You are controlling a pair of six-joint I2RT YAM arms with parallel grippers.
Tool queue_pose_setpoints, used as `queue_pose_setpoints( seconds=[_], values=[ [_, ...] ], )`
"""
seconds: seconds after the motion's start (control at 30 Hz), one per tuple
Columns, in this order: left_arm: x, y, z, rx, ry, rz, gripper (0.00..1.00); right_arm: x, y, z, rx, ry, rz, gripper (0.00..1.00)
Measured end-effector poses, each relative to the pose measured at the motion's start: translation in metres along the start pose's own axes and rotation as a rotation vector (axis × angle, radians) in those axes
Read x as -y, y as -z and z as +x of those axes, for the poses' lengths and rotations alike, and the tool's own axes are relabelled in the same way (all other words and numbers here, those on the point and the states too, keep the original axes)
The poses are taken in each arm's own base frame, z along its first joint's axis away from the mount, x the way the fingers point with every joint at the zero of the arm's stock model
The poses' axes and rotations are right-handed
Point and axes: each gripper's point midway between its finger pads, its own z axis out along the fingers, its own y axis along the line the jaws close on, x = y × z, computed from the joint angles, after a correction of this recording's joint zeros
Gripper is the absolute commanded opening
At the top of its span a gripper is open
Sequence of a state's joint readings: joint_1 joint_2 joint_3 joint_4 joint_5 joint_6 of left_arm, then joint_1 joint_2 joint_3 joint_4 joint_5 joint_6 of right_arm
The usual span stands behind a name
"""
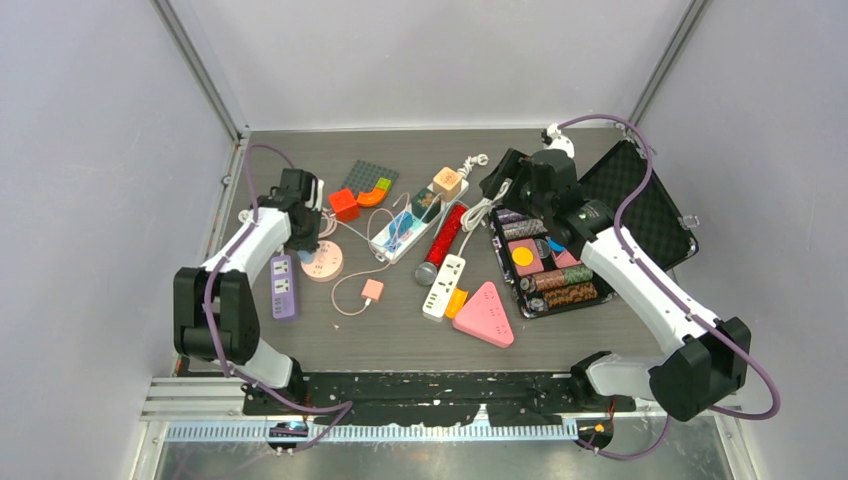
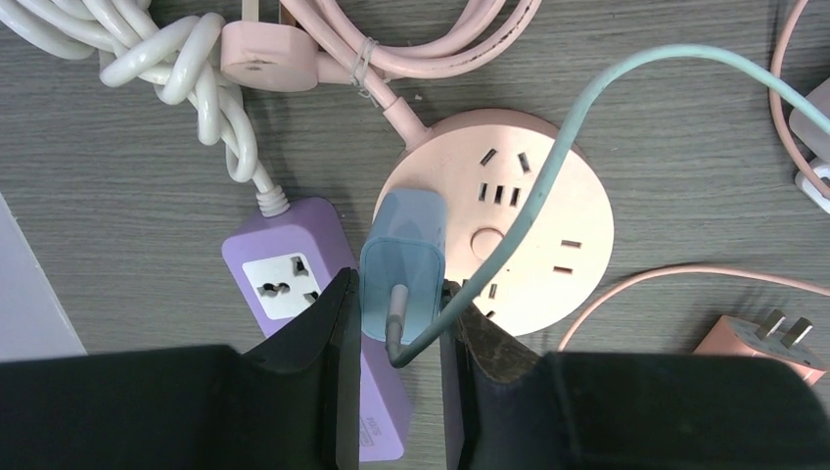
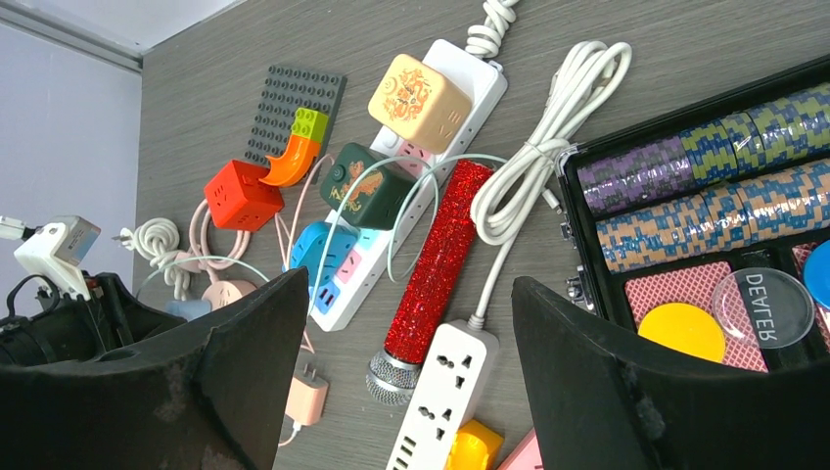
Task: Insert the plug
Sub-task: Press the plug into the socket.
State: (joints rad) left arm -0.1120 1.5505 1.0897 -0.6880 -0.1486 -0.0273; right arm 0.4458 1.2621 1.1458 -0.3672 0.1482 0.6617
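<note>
Pinching a pale blue square plug [image 2: 403, 259] between its dark fingers, the left gripper [image 2: 396, 294] is holding it over the spot where a round pink socket hub [image 2: 548, 245] is lying just beside a purple power strip [image 2: 294, 274]. The plug is overlapping the hub's left rim; whether its prongs are touching any socket I cannot tell. A mint-green cable [image 2: 587, 98] is arching from the plug across the hub's face.

Room is running short on this side. The left arm is working close to the left edge of the grey wood-grain table [image 1: 400, 340], with the pale side wall [image 1: 100, 150] standing just beyond. The widest bare stretch is lying along the near edge, in front of the arm bases.

A knotted white cord [image 2: 166, 49] and a flat pink wall plug [image 2: 266, 57] are crowding the far side of the hub, and a small pink two-prong adapter [image 2: 763, 338] is sitting to its right.

The right gripper [image 3: 409, 284] is hanging with its jaws spread wide and holding nothing, above the left edge of the open black poker-chip case, beside which a red glitter microphone [image 3: 440, 255] and a white multi-socket strip [image 3: 436, 392] are lying.
</note>
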Motion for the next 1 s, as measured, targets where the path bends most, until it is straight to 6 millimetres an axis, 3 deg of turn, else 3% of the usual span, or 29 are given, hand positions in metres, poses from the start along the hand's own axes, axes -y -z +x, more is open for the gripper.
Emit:
queue_pose_setpoints(
  seconds=[0.5, 0.73, 1.0],
  values=[
    [0.031, 0.009, 0.005, 0.074, 0.242, 0.093, 0.01, -0.002, 0.004, -0.005, 0.021, -0.015, -0.013, 0.80],
    [0.052, 0.011, 0.006, 0.112, 0.241, 0.023, 0.00, -0.001, 0.003, -0.004, 0.022, -0.029, -0.014, 0.80],
    [0.056, 0.007, 0.004, 0.089, 0.224, -0.059, 0.00, 0.001, 0.003, -0.001, 0.016, -0.031, -0.012, 0.80]
  ],
)
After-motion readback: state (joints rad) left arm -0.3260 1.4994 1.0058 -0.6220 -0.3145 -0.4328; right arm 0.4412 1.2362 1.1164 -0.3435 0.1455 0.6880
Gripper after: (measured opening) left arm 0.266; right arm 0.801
